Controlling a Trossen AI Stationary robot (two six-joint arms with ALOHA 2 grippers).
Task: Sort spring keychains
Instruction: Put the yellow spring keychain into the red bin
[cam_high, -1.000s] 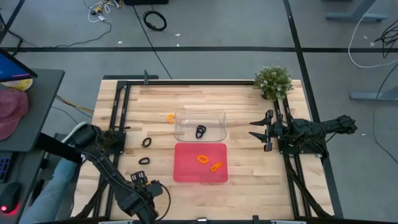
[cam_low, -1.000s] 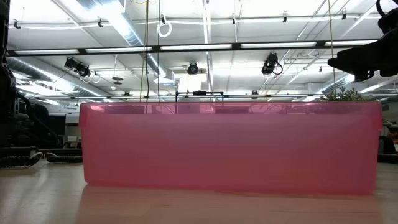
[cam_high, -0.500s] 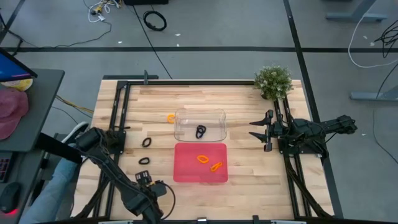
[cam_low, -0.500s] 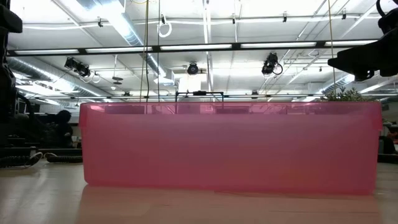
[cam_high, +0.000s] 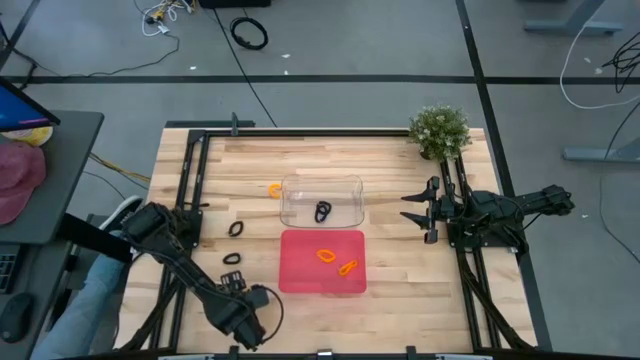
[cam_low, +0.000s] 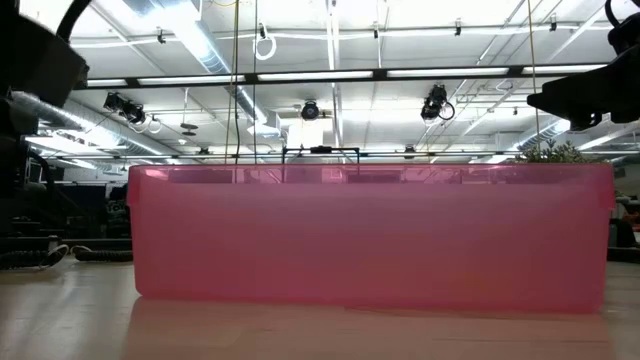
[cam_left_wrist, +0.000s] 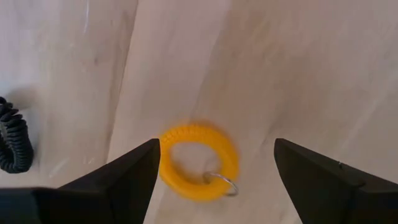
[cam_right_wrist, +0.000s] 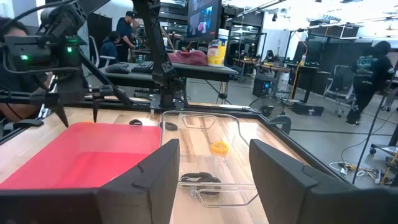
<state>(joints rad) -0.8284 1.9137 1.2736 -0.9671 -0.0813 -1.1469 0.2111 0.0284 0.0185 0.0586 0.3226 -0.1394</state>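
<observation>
an orange spring keychain (cam_left_wrist: 198, 160), a small ring of tight plastic coils with a thin metal split ring at one edge, lies flat on pale wood grain directly between the two dark fingers (cam_left_wrist: 118, 177) of the left gripper (cam_left_wrist: 214, 180), which are spread wide and not touching it. a black coiled keychain (cam_left_wrist: 13, 144) lies nearby, at the edge of the same wrist view. from above, the left gripper (cam_high: 240, 318) sits low over the near left part of the wooden table (cam_high: 400, 290); its arm covers that spot there. two more orange coils (cam_high: 337, 261) rest inside the shallow red plastic tray (cam_high: 300, 275) at the table's near middle, and one black coil (cam_high: 322, 212) rests in the clear plastic tray (cam_high: 345, 190) touching the red one on its far side. another orange coil (cam_high: 274, 189) lies on the wood just left of the clear tray, and two black coils (cam_high: 233, 243) lie on the table left of the red tray. the right gripper (cam_high: 408, 209) waits to the right of the clear tray, its fingers parted with nothing between them. a small leafy potted plant (cam_high: 439, 130) stands at the far right corner. in the low view the translucent red tray wall (cam_low: 370, 235) fills most of the picture.
</observation>
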